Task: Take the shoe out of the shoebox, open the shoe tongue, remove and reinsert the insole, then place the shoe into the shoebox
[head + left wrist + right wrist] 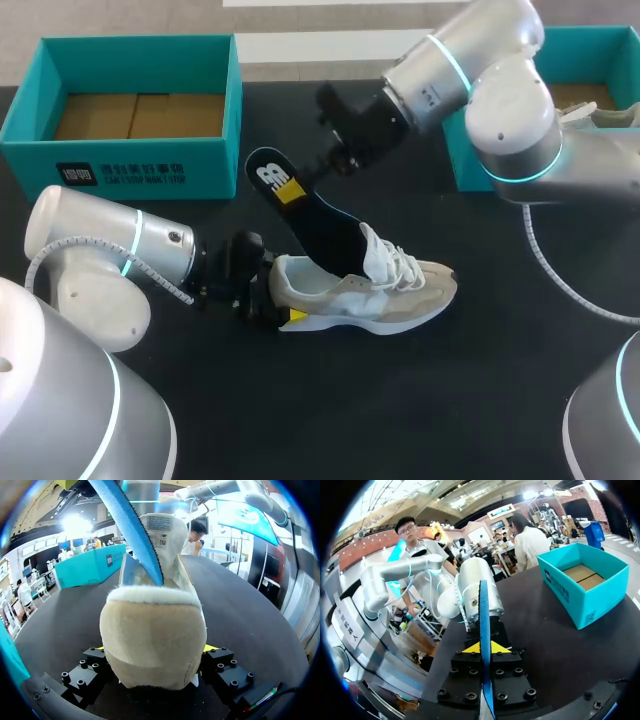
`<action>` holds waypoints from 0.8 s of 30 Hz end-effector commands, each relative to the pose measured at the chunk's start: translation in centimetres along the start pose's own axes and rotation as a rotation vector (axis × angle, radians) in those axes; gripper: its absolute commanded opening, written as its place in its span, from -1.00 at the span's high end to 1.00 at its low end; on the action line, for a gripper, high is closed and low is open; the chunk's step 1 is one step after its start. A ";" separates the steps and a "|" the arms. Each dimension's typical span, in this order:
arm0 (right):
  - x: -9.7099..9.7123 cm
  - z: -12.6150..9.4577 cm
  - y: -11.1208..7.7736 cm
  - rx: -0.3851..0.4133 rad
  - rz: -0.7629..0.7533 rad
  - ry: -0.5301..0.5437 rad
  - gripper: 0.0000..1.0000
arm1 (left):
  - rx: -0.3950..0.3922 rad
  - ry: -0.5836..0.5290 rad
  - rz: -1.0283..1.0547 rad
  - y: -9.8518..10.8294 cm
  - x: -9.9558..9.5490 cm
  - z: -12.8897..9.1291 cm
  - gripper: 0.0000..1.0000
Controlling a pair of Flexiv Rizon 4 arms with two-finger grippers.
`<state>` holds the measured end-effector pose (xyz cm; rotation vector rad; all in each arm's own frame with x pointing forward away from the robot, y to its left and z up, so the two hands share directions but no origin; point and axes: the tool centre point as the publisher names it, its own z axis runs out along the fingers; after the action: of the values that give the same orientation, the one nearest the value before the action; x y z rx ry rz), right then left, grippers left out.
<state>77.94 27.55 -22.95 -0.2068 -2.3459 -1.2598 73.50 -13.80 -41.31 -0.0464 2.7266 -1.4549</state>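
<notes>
**A:** What is laid out on the black table (480, 390), taken from the largest thing down?

**B:** Two teal boxes are set along the far edge. The left shoebox (140, 165) is found at ten o'clock, with brown card seen inside it. The right shoebox (462, 160) is found at two o'clock and is partly hidden by the right arm.

**A:** And where is the shoe placed?

**B:** The beige and white shoe (370, 295) is stood on its sole near the middle of the table, outside both boxes. Its toe is turned to three o'clock and its heel to nine o'clock.

**A:** How is it being held?

**B:** Its heel is clamped from both sides by the left gripper (275, 298). In the left wrist view a yellow tip is pressed against each flank of the heel.

**A:** What is seen of the insole?

**B:** The dark insole (300, 210) is slanted up out of the shoe's opening toward eleven o'clock. Its front end is lodged inside the shoe and its heel end is raised in the air. The tongue (161, 532) is seen standing upright just beyond it.

**A:** And the other end effector?

**B:** The right gripper (483, 648) is closed on the raised end of the insole. In the right wrist view the insole is pinched edge-on between the two yellow tips.
</notes>
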 end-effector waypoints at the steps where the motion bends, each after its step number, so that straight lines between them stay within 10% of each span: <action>1: 0.2 0.0 1.2 -0.138 0.012 -0.001 1.00 | -0.004 -0.001 0.000 0.4 -0.2 0.3 1.00; 8: 1.5 0.1 4.1 -0.478 0.130 -0.025 1.00 | -0.004 -0.001 0.000 0.4 -0.2 0.3 1.00; 24: 4.9 -3.8 9.4 -0.575 0.220 0.044 1.00 | -0.004 -0.001 0.000 0.4 -0.2 0.3 1.00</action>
<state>78.68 30.44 -12.26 -0.5813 -1.8174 -1.7508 73.51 -13.80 -41.32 -0.0463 2.7267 -1.4548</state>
